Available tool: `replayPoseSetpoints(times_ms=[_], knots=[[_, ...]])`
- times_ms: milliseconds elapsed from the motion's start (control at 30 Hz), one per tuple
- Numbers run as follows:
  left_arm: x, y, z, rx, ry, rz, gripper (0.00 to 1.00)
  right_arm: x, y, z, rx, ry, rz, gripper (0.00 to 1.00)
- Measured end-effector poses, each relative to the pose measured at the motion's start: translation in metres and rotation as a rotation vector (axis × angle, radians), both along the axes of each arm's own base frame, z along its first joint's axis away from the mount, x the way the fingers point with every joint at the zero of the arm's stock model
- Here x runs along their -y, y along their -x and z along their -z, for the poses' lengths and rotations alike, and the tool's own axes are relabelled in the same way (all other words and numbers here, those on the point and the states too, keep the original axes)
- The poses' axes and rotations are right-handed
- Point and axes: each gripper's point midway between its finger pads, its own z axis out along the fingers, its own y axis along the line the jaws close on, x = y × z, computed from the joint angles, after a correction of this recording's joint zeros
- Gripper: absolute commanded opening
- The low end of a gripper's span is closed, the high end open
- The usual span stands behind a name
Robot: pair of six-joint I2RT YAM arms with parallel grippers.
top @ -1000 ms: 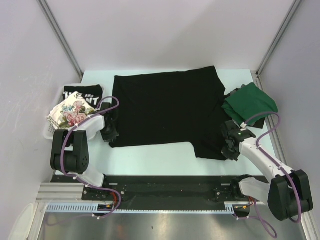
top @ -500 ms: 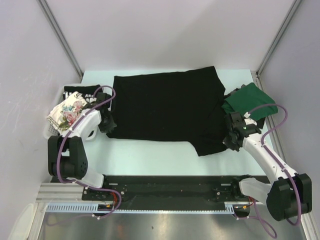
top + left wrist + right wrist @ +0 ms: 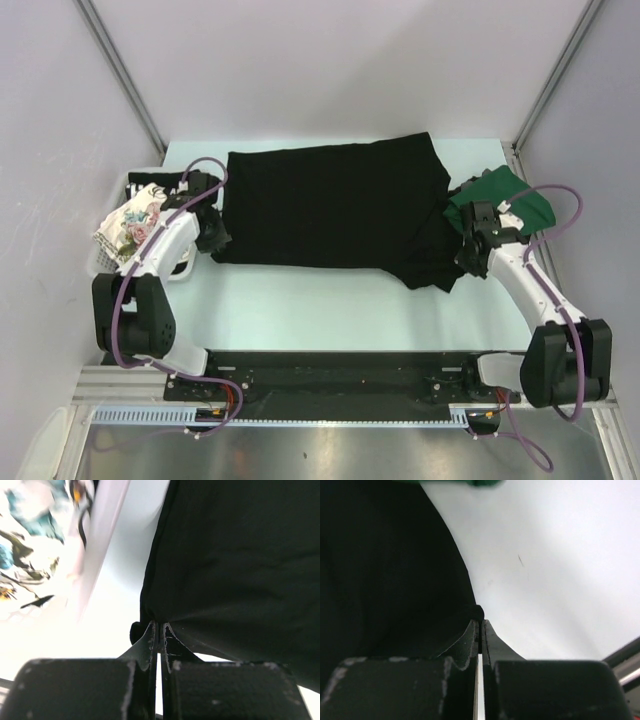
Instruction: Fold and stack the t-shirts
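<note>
My left gripper [image 3: 213, 242] and right gripper [image 3: 467, 260] are both pinched tight on the near corners of the big black shirt [image 3: 330, 205] lying across the middle of the table [image 3: 300, 300], and I think the thin cloth could slip out if one arm pulls harder, leaving a crooked fold.

No wording can be read anywhere in these views. At about nine o'clock on the table, the black t-shirt [image 3: 150, 185] in the white basket [image 3: 98, 262] carries white lettering. It is too small to make out and is partly covered by the left arm [image 3: 165, 240].
</note>
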Motion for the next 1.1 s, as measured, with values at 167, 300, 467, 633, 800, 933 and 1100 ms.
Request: replayPoseSetpoints(times_ms=[167,300,467,633,800,933,1100], knots=[[0.0,-0.017,-0.014,0.041,-0.001,-0.001,0.0,0.011,-0.034,-0.01,0.039,0.014,0.012,0.0],[-0.002,-0.021,-0.015,0.04,-0.016,-0.005,0.0,0.014,-0.059,-0.015,0.062,0.027,-0.001,0.0],[-0.006,-0.022,-0.013,0.023,-0.038,-0.004,0.0,0.02,-0.084,-0.021,0.09,0.038,-0.009,0.0],[-0.008,-0.03,-0.017,0.03,-0.053,-0.003,0.0,0.024,-0.108,-0.026,0.115,0.046,-0.021,0.0],[-0.007,-0.044,-0.018,0.031,-0.053,-0.004,0.0,0.023,-0.139,-0.033,0.148,0.048,-0.048,0.0],[-0.006,-0.059,-0.015,0.025,-0.054,-0.004,0.0,0.022,-0.162,-0.033,0.154,0.054,-0.082,0.0],[-0.005,-0.077,-0.011,0.018,-0.058,-0.004,0.0,0.021,-0.186,-0.031,0.152,0.069,-0.127,0.0]])
